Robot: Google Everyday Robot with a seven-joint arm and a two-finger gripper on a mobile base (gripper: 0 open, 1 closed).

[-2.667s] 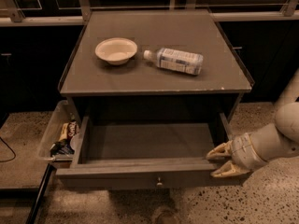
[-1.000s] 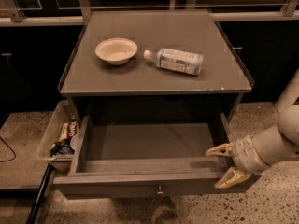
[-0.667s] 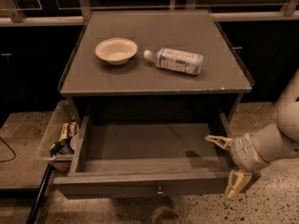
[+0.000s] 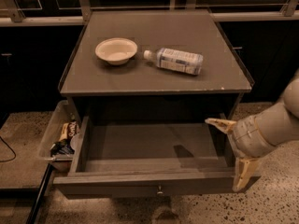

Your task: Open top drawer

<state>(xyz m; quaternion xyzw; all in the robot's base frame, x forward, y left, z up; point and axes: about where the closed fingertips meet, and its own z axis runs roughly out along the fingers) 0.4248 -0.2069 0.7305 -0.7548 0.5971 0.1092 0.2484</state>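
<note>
Well, the top drawer (image 4: 112, 185) sits pulled far out from under the table's (image 4: 224, 80) front edge, its grey box interior bare and open to view, so I judge the job all but done. My gripper (image 4: 231, 149) hangs at the drawer's front right corner, fingers spread wide, holding nothing; whether a finger touches the side wall I cannot tell.

The risk I see is in getting clear. A sideways swing could hook a finger on that wall and shove the drawer askew or partway shut. Any further pull might take it off its runners.

The drawer front is a flat matte grey panel with a small round metal knob (image 4: 160, 189) at its centre. The tabletop is the same dull grey with a thin raised rim. Toward its left edge rests a shallow, pale, round bowl (image 4: 116, 50); at the middle a clear plastic bottle (image 4: 176, 60) lies on its side, free to roll if the table is jolted.
</note>
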